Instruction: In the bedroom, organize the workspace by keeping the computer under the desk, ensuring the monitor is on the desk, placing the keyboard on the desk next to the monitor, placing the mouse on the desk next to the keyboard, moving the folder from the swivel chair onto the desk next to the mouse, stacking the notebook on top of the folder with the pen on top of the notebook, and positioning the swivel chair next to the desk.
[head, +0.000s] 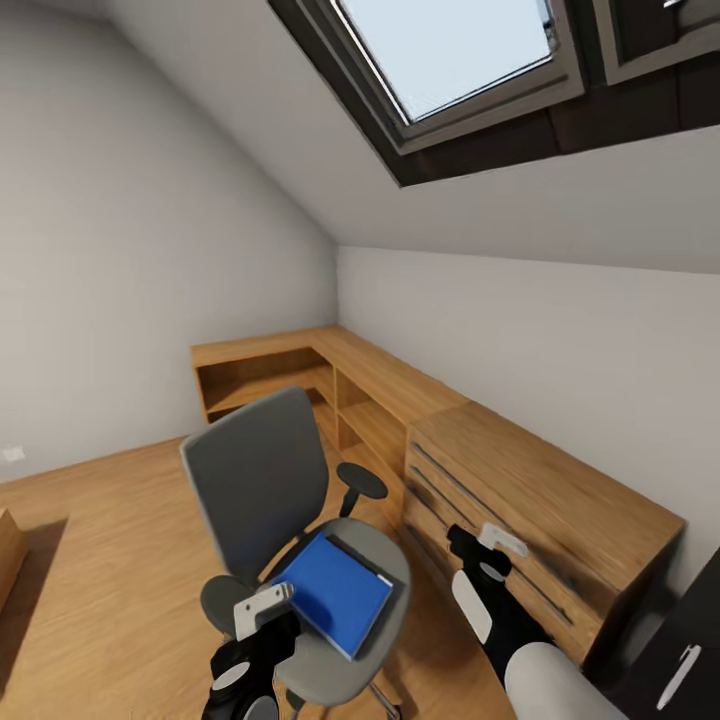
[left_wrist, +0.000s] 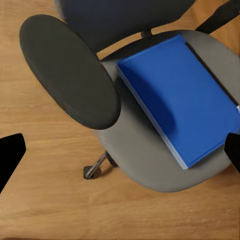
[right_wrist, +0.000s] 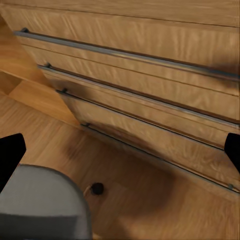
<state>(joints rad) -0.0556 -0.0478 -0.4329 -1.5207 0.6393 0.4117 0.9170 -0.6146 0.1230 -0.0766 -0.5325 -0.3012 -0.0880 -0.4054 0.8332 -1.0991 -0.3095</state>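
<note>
Your left gripper (head: 262, 608), fingers spread, hangs over the swivel chair (head: 262, 470); blue folder (head: 335, 592) on its seat, wood floor (head: 100, 560) beneath; right gripper (head: 488, 552) likewise spread.

The swivel chair (head: 300, 530) stands on the floor (head: 90, 560), left of the wooden drawer unit (head: 540, 520). The folder (head: 335, 592) lies flat on its seat, before the backrest. Behind the chair, low shelving (head: 290, 375) runs into the corner. A pen (head: 680, 675), perhaps, lies at far right.
</note>
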